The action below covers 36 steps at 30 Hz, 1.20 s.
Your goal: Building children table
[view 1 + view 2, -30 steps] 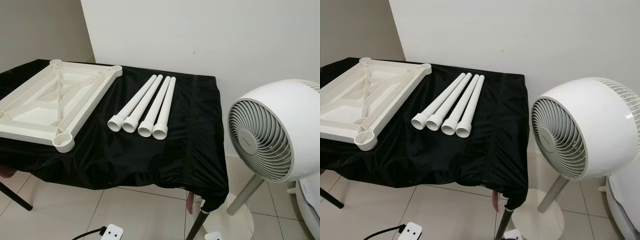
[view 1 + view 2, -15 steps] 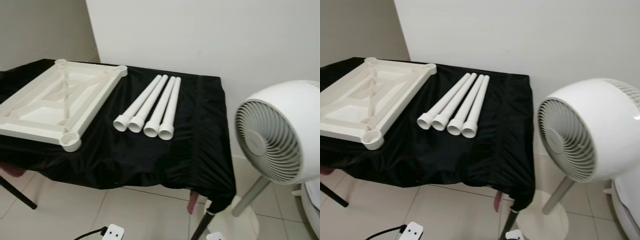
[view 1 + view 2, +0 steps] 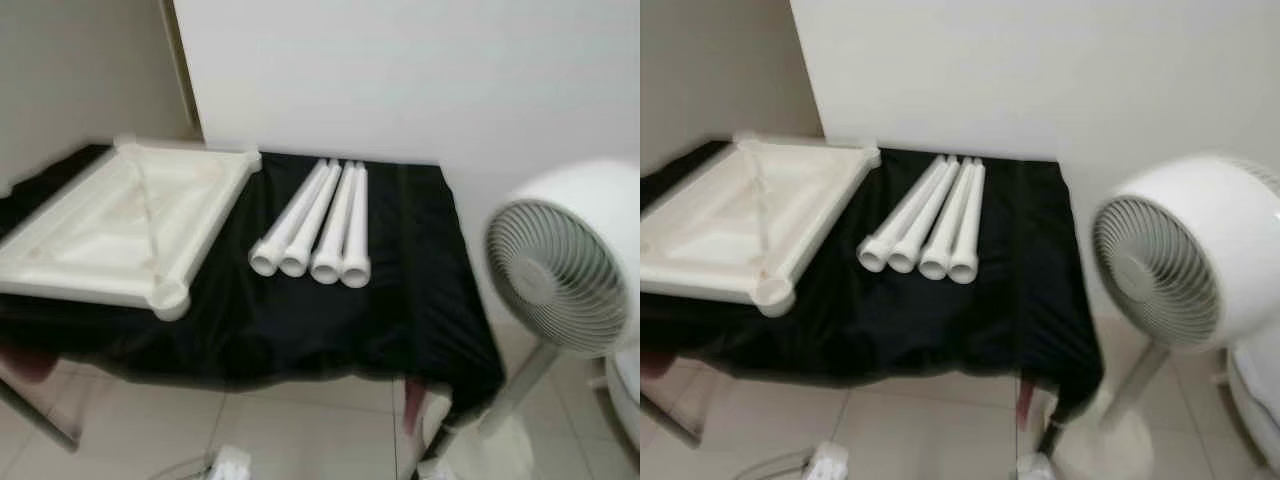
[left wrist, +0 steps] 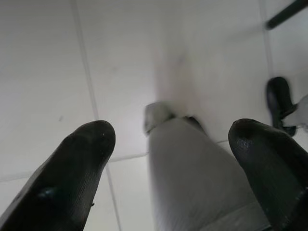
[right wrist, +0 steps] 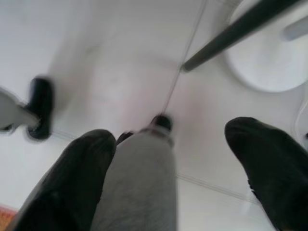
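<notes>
We're short of the black-draped table (image 3: 420, 300). Tabletop (image 3: 120, 225) lies underside-up on it, sockets exposed for fitting; four legs (image 3: 318, 225) lined up beside it. Left gripper (image 4: 171, 139) and right gripper (image 5: 168, 139) hang spread, empty.

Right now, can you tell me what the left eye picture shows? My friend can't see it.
A cream tabletop lies upside down on a black cloth over a table, with four white legs lying side by side to its right. A white fan stands on the tiled floor right of the table, and the picture is a bit blurry.
</notes>
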### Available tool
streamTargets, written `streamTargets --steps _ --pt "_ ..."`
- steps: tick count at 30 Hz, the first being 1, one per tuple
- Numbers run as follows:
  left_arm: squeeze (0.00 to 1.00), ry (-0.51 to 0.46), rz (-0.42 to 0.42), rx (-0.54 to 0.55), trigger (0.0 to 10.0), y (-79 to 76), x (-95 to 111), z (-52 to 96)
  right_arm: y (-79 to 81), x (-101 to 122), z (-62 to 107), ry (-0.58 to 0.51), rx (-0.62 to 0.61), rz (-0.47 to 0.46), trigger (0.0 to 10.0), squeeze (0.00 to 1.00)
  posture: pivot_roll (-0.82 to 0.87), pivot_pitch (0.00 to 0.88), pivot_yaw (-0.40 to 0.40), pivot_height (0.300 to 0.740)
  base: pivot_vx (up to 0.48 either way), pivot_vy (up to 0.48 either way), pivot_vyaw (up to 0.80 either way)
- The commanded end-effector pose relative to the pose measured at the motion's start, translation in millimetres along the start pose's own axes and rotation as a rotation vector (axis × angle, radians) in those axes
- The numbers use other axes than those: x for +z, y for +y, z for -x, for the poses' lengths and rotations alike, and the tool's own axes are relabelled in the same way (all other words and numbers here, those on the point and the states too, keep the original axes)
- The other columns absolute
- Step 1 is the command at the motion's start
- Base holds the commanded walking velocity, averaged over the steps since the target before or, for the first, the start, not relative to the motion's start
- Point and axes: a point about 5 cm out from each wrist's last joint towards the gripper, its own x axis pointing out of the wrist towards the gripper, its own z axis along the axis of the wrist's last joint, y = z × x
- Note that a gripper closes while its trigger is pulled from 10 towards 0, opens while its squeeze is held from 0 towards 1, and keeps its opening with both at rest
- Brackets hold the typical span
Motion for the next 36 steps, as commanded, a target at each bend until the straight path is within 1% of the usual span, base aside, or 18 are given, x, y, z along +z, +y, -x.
streamTargets --steps 1,18,24,36 --pt "0.00 0.031 0.010 0.033 10.0 0.8 -6.1 0.8 6.4 -13.9 2.9 0.047 0.020 0.005 10.0 0.00 0.01 0.000 0.040 0.740 0.000 0.412 0.00" --pt "0.00 0.028 0.013 0.033 10.0 0.5 -3.7 0.1 4.8 -16.1 3.3 0.060 0.016 0.008 10.0 0.00 0.01 0.000 0.036 0.740 0.000 0.414 0.00" --pt "0.00 0.025 0.014 0.035 10.0 0.6 -2.0 -0.4 2.3 -15.2 2.9 0.066 0.012 0.008 10.0 0.00 0.01 0.000 0.036 0.740 0.000 0.309 0.00" --pt "0.00 -0.008 -0.009 0.019 10.0 1.2 5.7 -1.4 0.1 -11.9 2.1 0.060 0.006 0.011 10.0 0.00 0.01 0.000 0.035 0.740 0.000 0.000 0.00"
